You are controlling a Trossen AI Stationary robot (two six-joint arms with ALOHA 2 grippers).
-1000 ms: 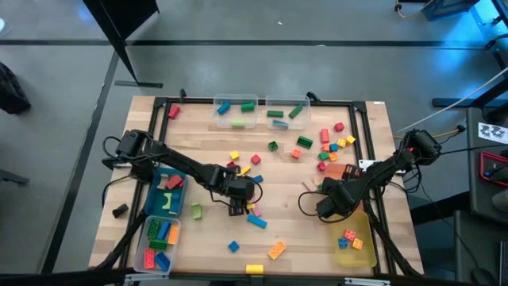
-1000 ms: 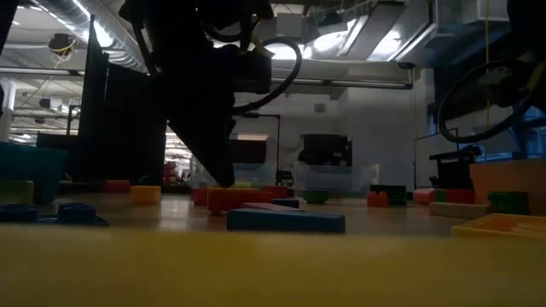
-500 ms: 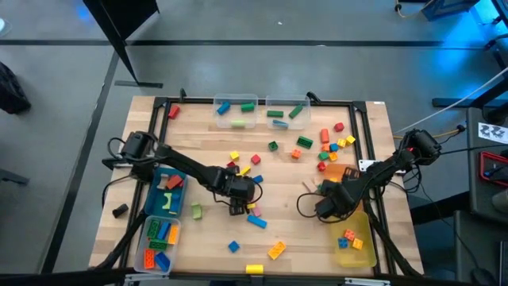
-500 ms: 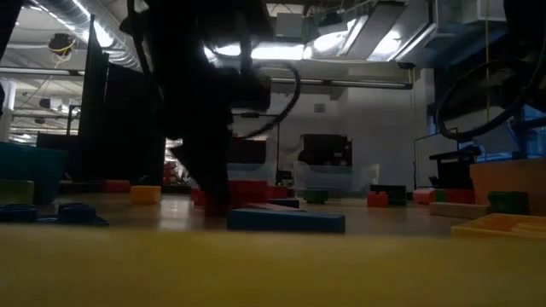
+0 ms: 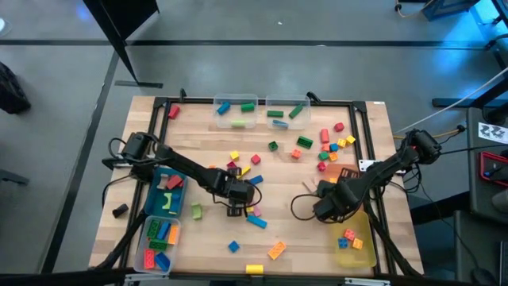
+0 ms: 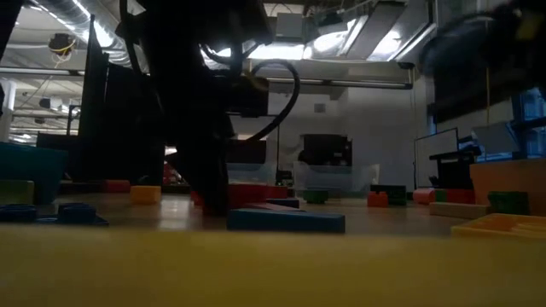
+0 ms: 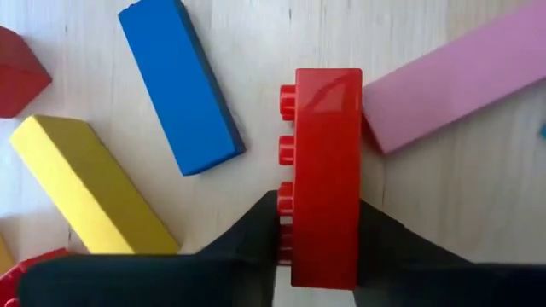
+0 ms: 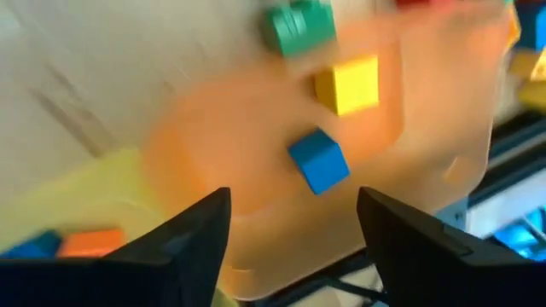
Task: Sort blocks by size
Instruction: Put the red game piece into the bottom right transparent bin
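Left end effector (image 7: 317,247) clamping red block (image 7: 324,170), pink block (image 7: 452,85) touching

Grey floor (image 5: 278,56) surrounds the wooden table (image 5: 302,230); bright ceiling lights (image 6: 341,38) glare at the low view's upper right.

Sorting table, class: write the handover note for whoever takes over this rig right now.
Left gripper: shut on a red studded brick at mid-table, beside a pink bar and a blue bar.
Right gripper: open, empty, above the orange bin and yellow bin.
Done: some blocks lie in the bins on both sides and in the clear bins at the far edge.
Left: bin the red brick, then clear the many loose blocks.
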